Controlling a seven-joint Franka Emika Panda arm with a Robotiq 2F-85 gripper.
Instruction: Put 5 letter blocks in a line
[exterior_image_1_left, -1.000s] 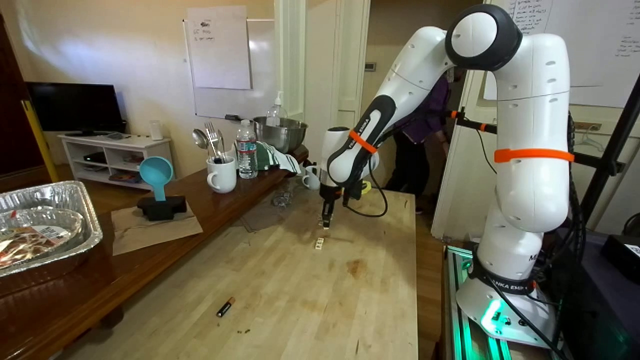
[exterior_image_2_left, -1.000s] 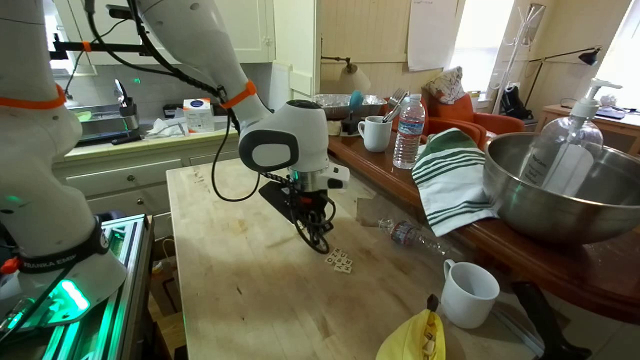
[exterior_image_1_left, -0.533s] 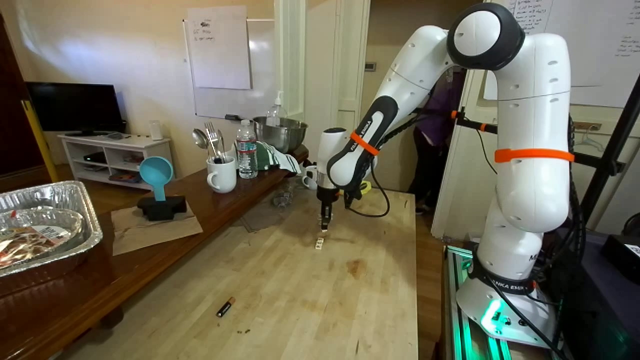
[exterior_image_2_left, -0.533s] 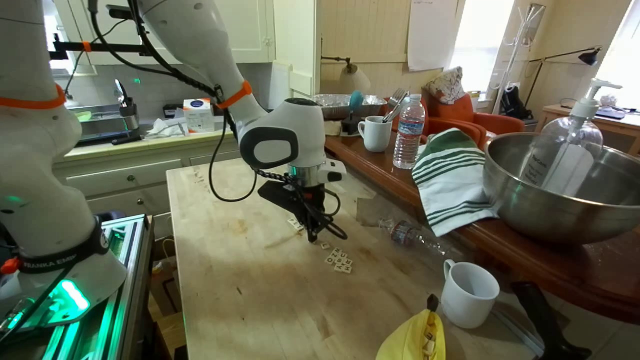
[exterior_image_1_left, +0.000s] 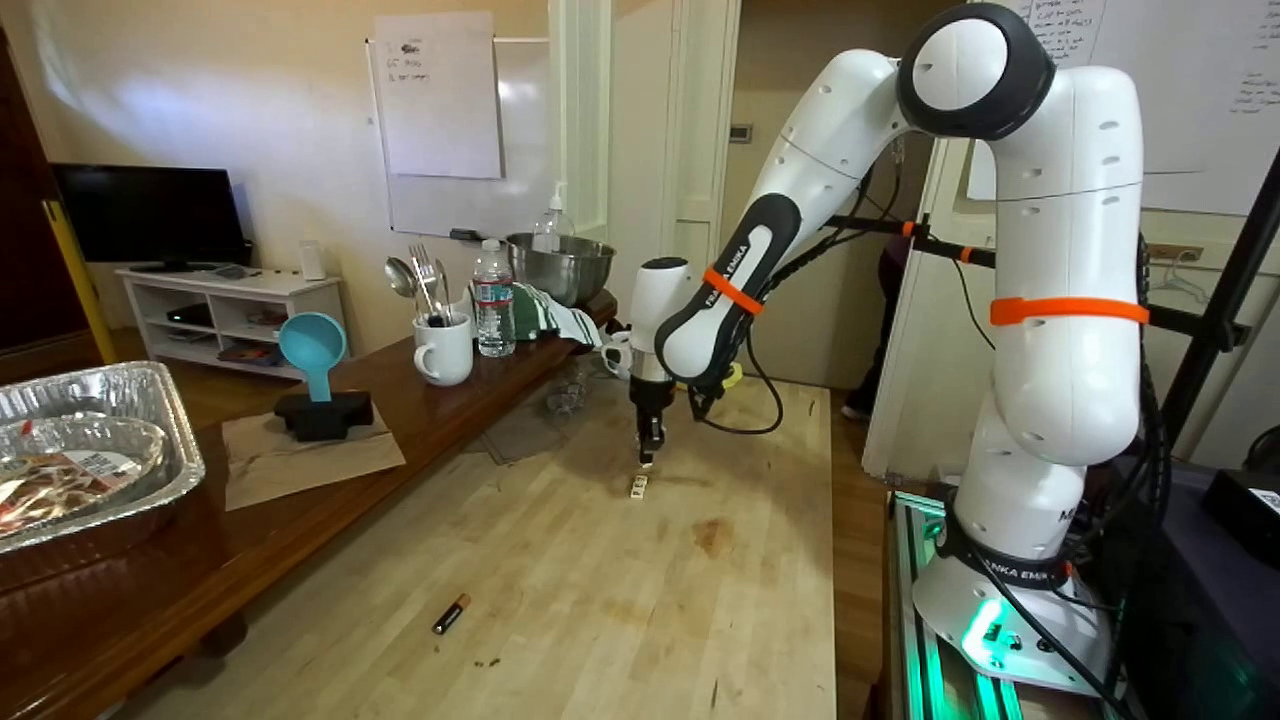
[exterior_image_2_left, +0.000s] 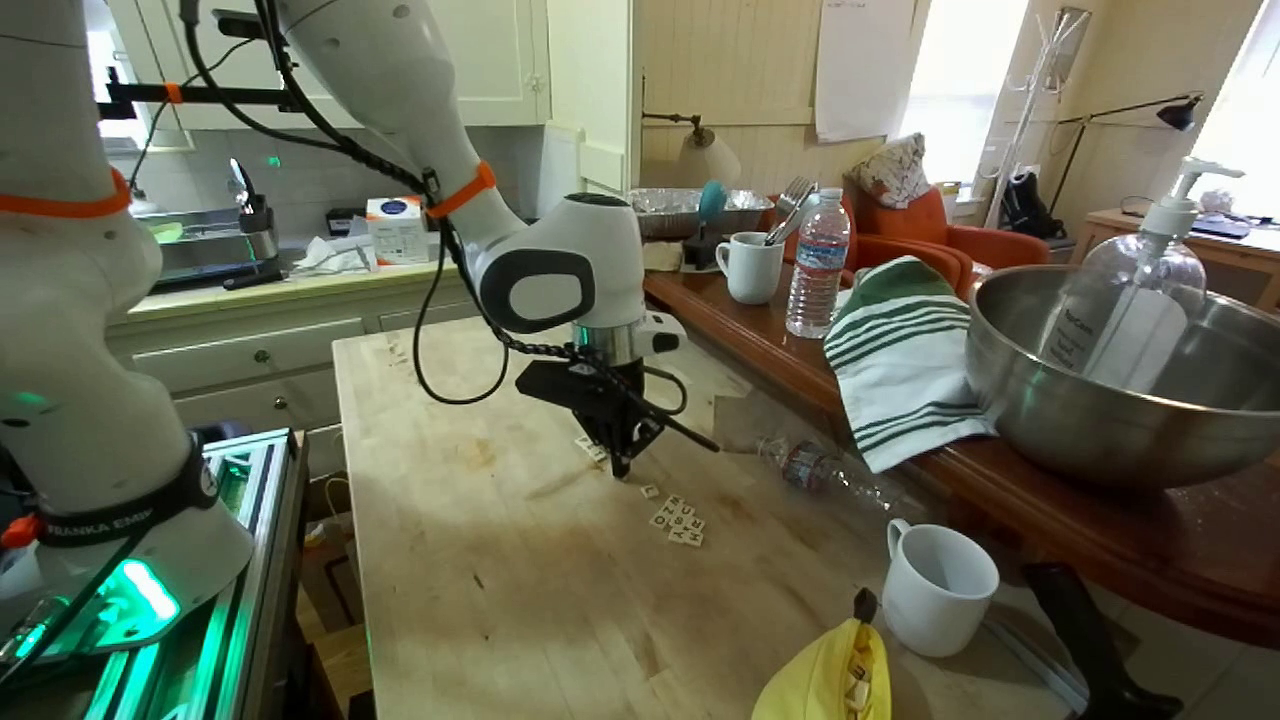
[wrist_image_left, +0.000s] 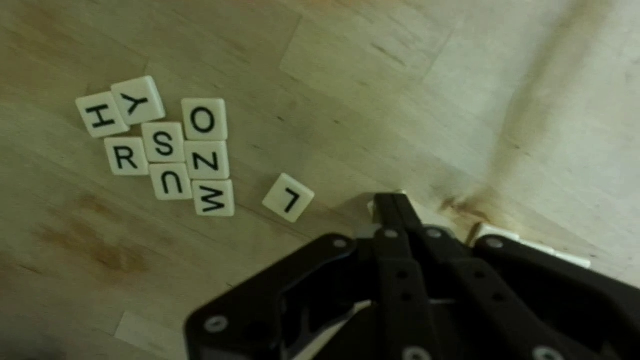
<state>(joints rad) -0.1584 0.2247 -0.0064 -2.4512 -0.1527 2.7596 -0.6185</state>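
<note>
My gripper (wrist_image_left: 393, 198) is shut, its fingertips together low over the table. A letter block (wrist_image_left: 371, 208) peeks out from beneath the tips; most of it and its letter are hidden. Right of the fingers, a short row of blocks (wrist_image_left: 497, 230) is partly covered by the gripper; it shows in both exterior views, as pale blocks (exterior_image_1_left: 638, 487) and blocks (exterior_image_2_left: 591, 449). To the left lies a lone L block (wrist_image_left: 288, 198). Farther left sits a cluster of several blocks (wrist_image_left: 163, 142) with letters such as H, Y, O and S facing up.
On the wooden table lie a battery (exterior_image_1_left: 451, 614), a clear bottle (exterior_image_2_left: 815, 468), a white mug (exterior_image_2_left: 940, 590), a yellow pouch (exterior_image_2_left: 828, 675) and a black handle (exterior_image_2_left: 1095, 640). A raised dark counter (exterior_image_1_left: 450, 420) carries a mug of cutlery, a steel bowl and foil trays.
The gripper has moved a little away from the cluster toward the short row, and the block at its tips seems nearer that row. The L block came into sight. A background person moved away.
</note>
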